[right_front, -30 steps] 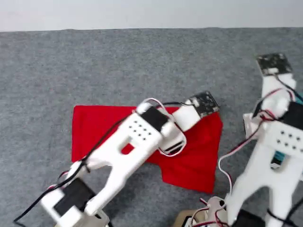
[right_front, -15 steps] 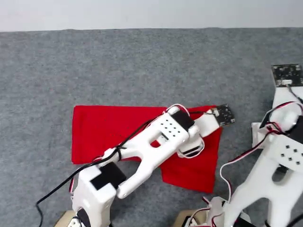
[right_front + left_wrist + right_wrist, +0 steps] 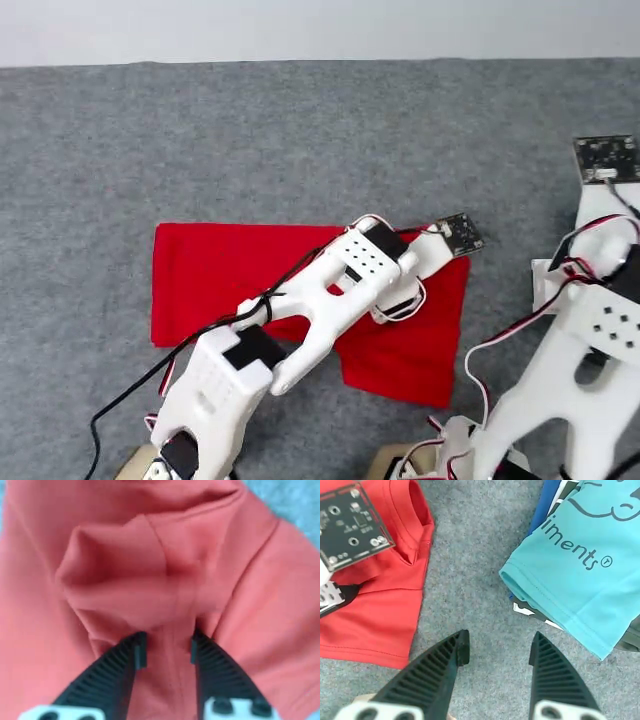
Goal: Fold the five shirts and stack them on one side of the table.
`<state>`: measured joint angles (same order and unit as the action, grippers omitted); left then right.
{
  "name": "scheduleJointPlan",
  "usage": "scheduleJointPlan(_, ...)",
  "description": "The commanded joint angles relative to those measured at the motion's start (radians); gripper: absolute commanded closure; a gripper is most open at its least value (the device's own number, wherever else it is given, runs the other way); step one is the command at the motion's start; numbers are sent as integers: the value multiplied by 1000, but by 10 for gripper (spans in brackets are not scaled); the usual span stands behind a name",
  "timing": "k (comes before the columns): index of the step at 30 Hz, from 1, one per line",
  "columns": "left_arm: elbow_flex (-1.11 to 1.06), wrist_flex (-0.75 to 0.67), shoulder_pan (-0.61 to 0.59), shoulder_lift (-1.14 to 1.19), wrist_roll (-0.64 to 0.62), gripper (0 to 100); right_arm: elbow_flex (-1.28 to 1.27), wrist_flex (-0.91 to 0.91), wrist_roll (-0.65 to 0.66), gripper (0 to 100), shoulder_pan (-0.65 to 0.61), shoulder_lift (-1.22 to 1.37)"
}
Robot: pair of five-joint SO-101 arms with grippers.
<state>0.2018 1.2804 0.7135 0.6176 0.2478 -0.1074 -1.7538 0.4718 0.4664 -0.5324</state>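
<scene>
A red shirt (image 3: 215,270) lies partly folded on the grey table, its right part bunched. My left arm stretches across it, and my left gripper (image 3: 167,650) is at the shirt's right side, part open at the red fabric (image 3: 150,580) with its black fingers (image 3: 125,660) apart. My right gripper (image 3: 497,647) hangs open above bare grey table, between the red shirt's collar edge (image 3: 415,525) and a stack of shirts topped by a teal one (image 3: 585,570). The right arm (image 3: 590,330) stands at the table's right edge.
The grey felt table (image 3: 300,130) has free room at the back and left. The left arm's camera board (image 3: 350,522) sits near the right gripper. Blue and white shirts (image 3: 547,510) peek from under the teal one.
The left arm swung right across the red shirt, then drew back slightly and moved down to the shirt. The right arm shifted right and has held still since.
</scene>
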Motion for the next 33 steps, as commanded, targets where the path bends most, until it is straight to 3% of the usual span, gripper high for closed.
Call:
scheduleJointPlan(1, 54, 9, -8, -3, -3, 845, 5, -41, -3, 793, 12, -31)
scheduleJointPlan(4, 65, 21, -8, 11, -3, 852, 5, -41, -3, 793, 10, -31)
scheduleJointPlan(12, 70, 72, -2, 9, 84, 993, 5, -41, -3, 794, 12, -31)
scheduleJointPlan(25, 378, 428, 2, 12, 86, 994, 5, -41, -8, 794, 7, -31)
scheduleJointPlan(33, 305, 400, 46, 20, 86, 992, 5, -41, -9, 794, 7, -31)
